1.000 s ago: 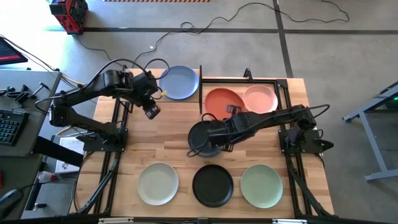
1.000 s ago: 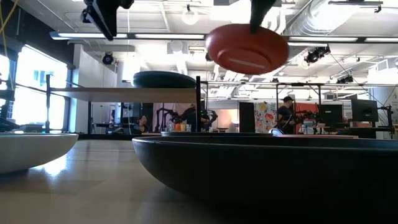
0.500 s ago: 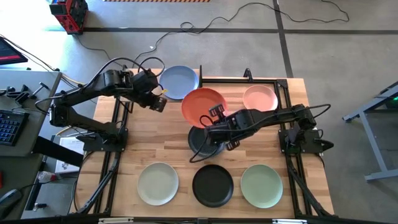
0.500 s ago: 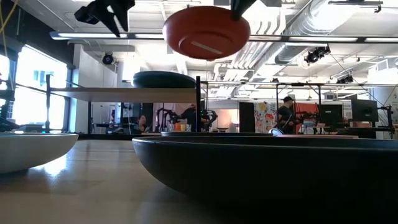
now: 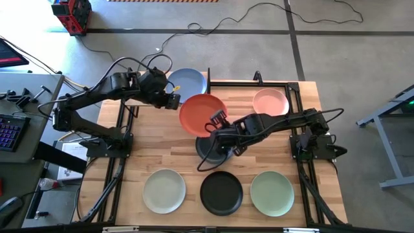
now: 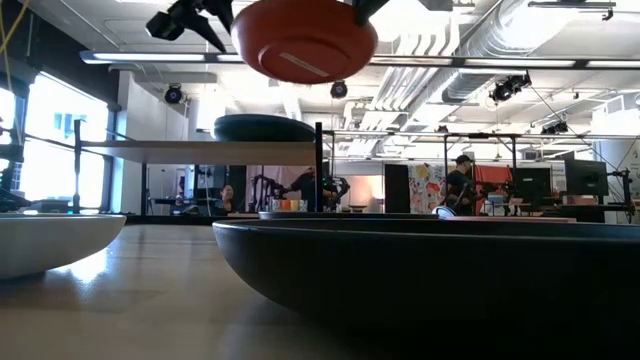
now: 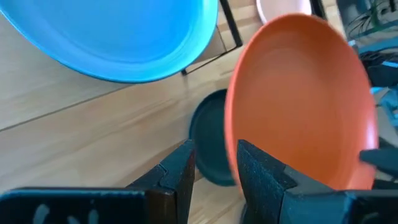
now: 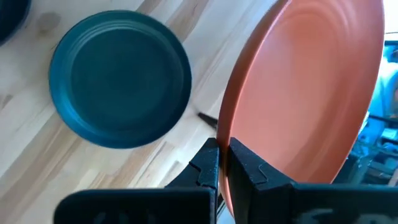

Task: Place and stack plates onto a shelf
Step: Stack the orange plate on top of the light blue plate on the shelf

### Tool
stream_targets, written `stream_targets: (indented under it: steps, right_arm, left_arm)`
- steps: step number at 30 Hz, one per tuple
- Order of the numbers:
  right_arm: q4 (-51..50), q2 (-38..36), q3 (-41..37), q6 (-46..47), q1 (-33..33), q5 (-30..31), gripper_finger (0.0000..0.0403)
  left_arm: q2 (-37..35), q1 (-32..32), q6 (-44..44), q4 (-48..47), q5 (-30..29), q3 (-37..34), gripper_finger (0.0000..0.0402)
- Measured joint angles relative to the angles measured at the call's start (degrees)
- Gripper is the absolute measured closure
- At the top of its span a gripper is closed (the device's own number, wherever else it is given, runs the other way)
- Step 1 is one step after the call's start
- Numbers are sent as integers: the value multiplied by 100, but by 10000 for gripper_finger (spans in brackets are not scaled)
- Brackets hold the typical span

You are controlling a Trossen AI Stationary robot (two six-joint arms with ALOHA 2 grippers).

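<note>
The orange-red plate (image 5: 202, 115) hangs in the air over the table's middle, high in the low view (image 6: 305, 40). My right gripper (image 8: 225, 163) is shut on its rim. My left gripper (image 7: 216, 168) is open just short of the plate's left rim (image 7: 231, 134). The blue plate (image 5: 187, 84) rests on the raised light-wood shelf (image 6: 150, 151) at its right end, where it looks dark in the low view (image 6: 265, 128). The pink plate (image 5: 270, 102) lies flat inside a black rod frame at the table's far right. My right gripper pinches the orange-red plate's rim (image 8: 225, 140) on the plate's near-right side, one finger on each face. The fingers come steeply down from the table's right. The plate is lifted clear and slightly tilted. My left gripper is nearing the opposite rim; whether a finger touches it I cannot tell.
The dark teal plate (image 5: 210, 147) lies on the table under my right arm. Along the near edge lie the cream-green plate (image 5: 163, 191), the black plate (image 5: 221, 192) and the sage plate (image 5: 272, 193). The black plate fills the low view's foreground (image 6: 430, 270).
My right gripper has carried the orange-red plate from over the rod frame toward the table's left and upward. My left gripper has moved right and toward the far edge, almost up to the plate's left rim.
</note>
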Motion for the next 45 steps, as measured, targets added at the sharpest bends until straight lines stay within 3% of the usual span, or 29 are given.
stream_targets:
  steps: [17,31,40,45]
  right_arm:
    - [202,0,-6,-297,-176,28,403]
    - [80,0,-6,-288,-184,153,403]
    - [52,0,-6,-303,-178,410,401]
    - [-18,0,-8,-264,-185,350,368]
  left_arm:
    - [558,-95,9,75,12,2,298]
    - [607,-123,138,125,-41,2,394]
    - [607,-119,167,110,-61,6,396]
    - [602,-123,220,18,-42,4,397]
